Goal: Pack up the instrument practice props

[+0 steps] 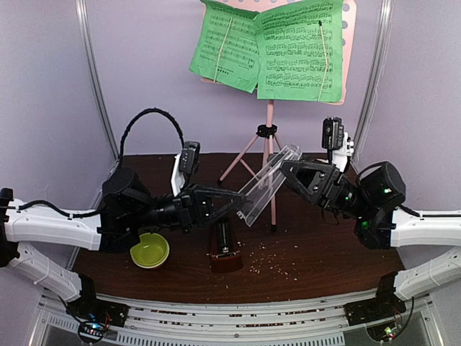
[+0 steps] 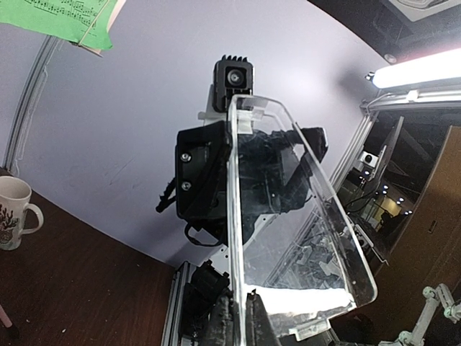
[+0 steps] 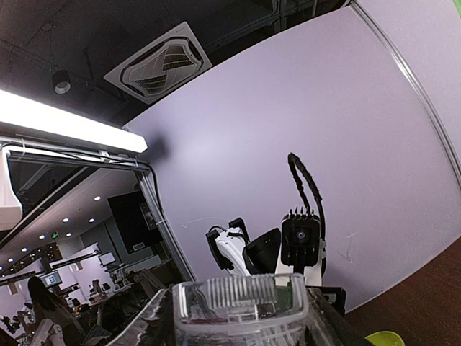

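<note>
The clear plastic cover (image 1: 268,184) hangs tilted in the air between both grippers, above the table. My left gripper (image 1: 239,201) is shut on its lower edge; in the left wrist view its fingers (image 2: 225,321) pinch the cover's (image 2: 288,216) thin wall. My right gripper (image 1: 286,168) is shut on the upper narrow end, with the ribbed cover top (image 3: 238,303) between its jaws. The dark red metronome (image 1: 225,249) stands uncovered on the table below. The pink music stand (image 1: 269,133) stands at the back and holds the green sheet-music pages (image 1: 277,47).
A yellow-green bowl (image 1: 150,251) sits at the front left beside the left arm. A white mug (image 2: 13,214) shows at the left of the left wrist view. Crumbs lie scattered on the dark table (image 1: 317,252) near the front. Purple walls close the back and sides.
</note>
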`<state>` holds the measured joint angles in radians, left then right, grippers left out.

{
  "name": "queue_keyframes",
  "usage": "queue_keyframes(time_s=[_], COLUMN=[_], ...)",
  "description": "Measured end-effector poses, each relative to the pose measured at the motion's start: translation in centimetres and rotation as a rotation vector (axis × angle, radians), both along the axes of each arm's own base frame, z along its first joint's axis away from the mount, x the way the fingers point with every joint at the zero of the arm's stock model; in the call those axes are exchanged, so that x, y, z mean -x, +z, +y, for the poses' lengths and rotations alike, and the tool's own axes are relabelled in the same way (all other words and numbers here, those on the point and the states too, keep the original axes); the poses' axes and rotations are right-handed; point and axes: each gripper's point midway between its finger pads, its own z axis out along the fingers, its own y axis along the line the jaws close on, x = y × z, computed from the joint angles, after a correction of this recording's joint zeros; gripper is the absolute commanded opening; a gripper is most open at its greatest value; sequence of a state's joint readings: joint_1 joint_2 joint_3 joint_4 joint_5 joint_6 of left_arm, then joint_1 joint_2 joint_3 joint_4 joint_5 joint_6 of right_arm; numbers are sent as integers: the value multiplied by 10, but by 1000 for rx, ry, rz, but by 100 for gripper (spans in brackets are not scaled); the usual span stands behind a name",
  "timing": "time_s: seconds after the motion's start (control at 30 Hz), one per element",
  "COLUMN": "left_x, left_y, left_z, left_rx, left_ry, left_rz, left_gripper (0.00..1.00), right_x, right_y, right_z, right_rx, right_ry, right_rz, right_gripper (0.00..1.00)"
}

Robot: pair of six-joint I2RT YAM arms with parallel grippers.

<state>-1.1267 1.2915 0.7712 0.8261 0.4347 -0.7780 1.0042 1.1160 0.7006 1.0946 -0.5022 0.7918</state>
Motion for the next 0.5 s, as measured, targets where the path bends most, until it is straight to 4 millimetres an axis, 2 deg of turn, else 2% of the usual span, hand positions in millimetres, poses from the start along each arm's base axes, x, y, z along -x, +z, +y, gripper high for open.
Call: queue_keyframes(time_s=[0.23,0.37,0.5], left_x=[-9,-23,-39], left_y=[-3,-12,-21], left_z=[1,12,31], left_rx=[-11,-39,-94], left_ry=[38,102,217], left_rz=[15,37,70], left_gripper=[69,84,87], right_x=[-9,-24,-40], right_y=[-9,-30,-54], right_z=[-2,-7,-14], right_rx=[20,95,190], right_ry=[-62,-170,-287], right_rz=[20,68,116], right_gripper=[50,50,50])
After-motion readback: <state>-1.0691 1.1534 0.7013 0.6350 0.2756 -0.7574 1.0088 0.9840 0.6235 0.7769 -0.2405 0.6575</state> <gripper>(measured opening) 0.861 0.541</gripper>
